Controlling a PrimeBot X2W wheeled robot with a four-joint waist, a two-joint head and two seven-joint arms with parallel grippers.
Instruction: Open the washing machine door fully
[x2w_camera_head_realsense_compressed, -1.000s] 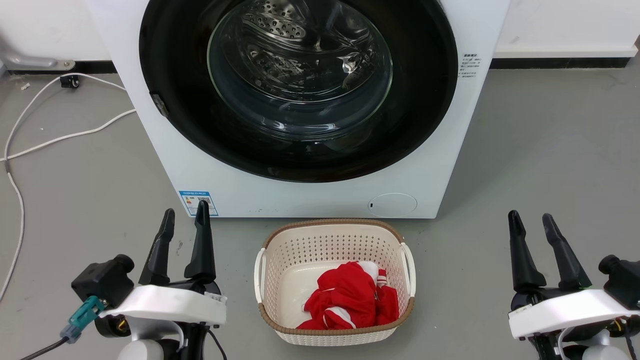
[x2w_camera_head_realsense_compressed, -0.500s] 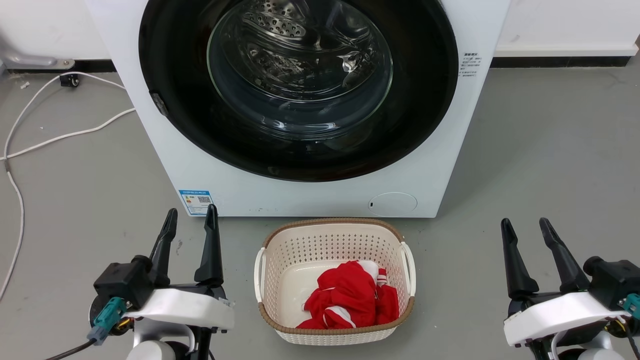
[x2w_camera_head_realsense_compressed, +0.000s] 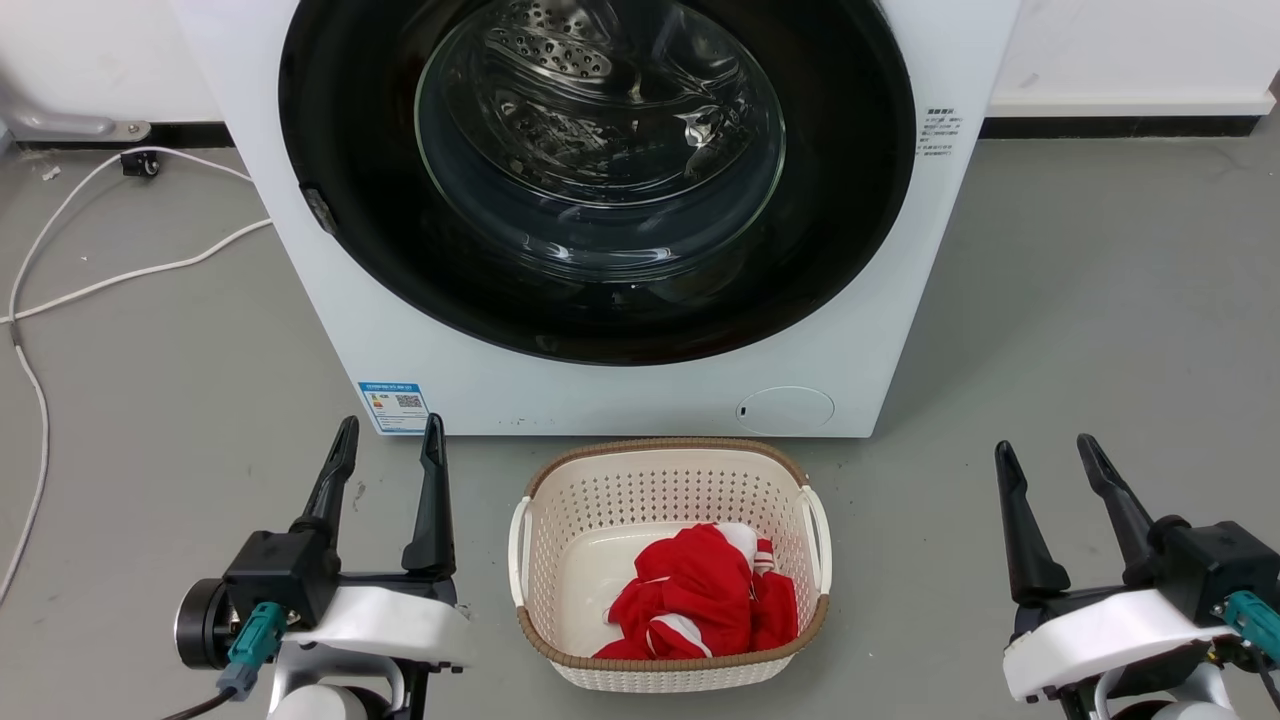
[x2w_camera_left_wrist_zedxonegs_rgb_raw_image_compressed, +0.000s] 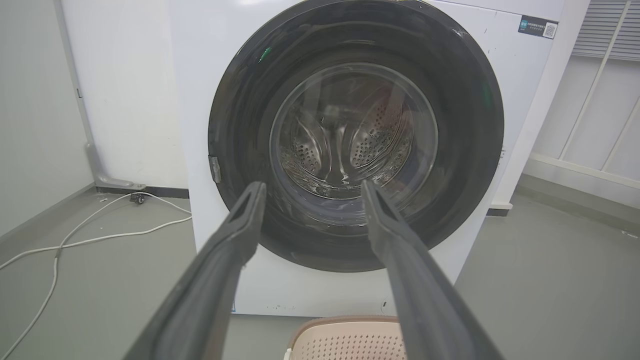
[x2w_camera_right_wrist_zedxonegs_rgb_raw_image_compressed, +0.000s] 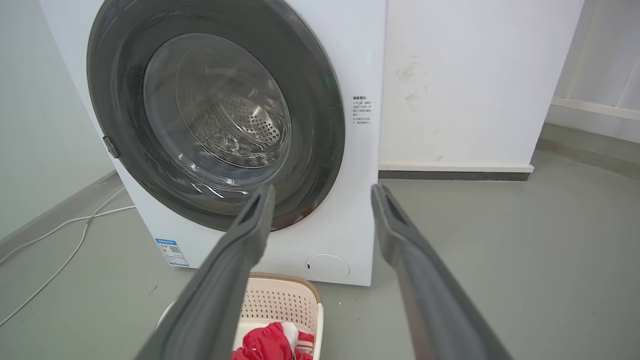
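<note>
**Door shut; both end effectors released**

The large round black-rimmed glass washing machine door (x2w_camera_head_realsense_compressed: 600, 140) lies closed, flush in the front of the big white front-loading washing machine (x2w_camera_head_realsense_compressed: 600, 395). My left end effector (x2w_camera_head_realsense_compressed: 390, 423) and my right end effector (x2w_camera_head_realsense_compressed: 1043, 445) hover low over the grey floor (x2w_camera_head_realsense_compressed: 1080, 300), fingers spread, gripping nothing, both well apart from the door. Between them, just before the machine, stands a cream perforated plastic basket (x2w_camera_head_realsense_compressed: 660, 480) holding a red-and-white garment (x2w_camera_head_realsense_compressed: 700, 600).
</note>
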